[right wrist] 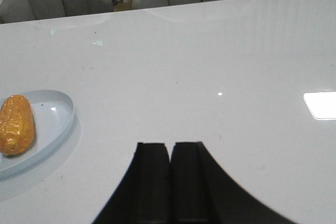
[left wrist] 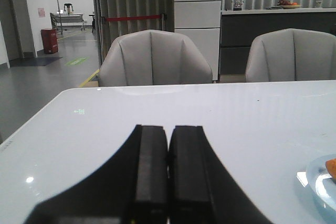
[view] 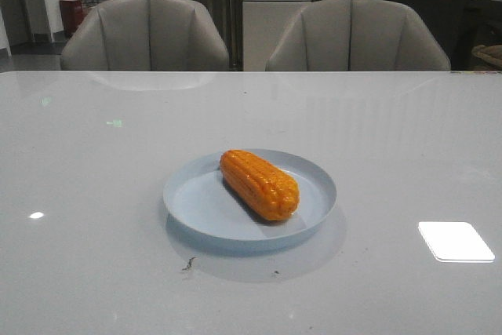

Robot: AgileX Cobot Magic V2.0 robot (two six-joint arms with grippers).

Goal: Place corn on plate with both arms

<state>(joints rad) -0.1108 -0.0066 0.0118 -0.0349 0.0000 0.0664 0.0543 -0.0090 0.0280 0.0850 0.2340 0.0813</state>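
Observation:
The orange-yellow corn (view: pixel 259 183) lies on its side inside the pale blue plate (view: pixel 196 202) at the middle of the white table in the front view. Neither arm shows in the front view. In the left wrist view my left gripper (left wrist: pixel 168 129) is shut and empty over bare table, with the plate's rim (left wrist: pixel 315 174) and a sliver of corn (left wrist: pixel 332 167) at the frame's edge. In the right wrist view my right gripper (right wrist: pixel 170 147) is shut and empty, well apart from the plate (right wrist: pixel 58 114) and the corn (right wrist: pixel 17 124).
Two grey chairs (view: pixel 145 33) (view: pixel 357 34) stand behind the table's far edge. A bright window reflection (view: pixel 455 241) lies on the table at the front right. A few dark specks (view: pixel 188 264) sit in front of the plate.

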